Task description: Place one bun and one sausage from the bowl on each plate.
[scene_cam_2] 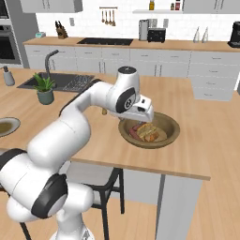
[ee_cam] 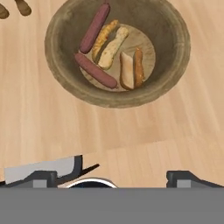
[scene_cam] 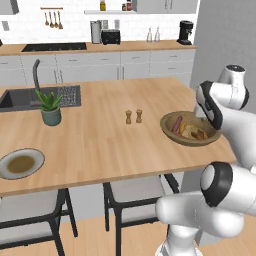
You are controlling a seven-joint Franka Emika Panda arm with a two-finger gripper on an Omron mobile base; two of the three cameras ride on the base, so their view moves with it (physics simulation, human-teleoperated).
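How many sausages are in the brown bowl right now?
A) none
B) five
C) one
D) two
D: the hand view shows two reddish-brown sausages in the bowl, one sausage near the top and another sausage lower down, lying beside the tan buns.

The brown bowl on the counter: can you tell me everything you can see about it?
The bowl is wide, shallow and round, dark brown and wooden-looking, with a thick rim and a paler flat bottom. It stands upright on the light wooden counter, near its edge. Inside lie two reddish-brown sausages and a few tan buns, some split, bunched together on the bottom. Nothing else touches it; the gripper hangs open above the counter beside it.
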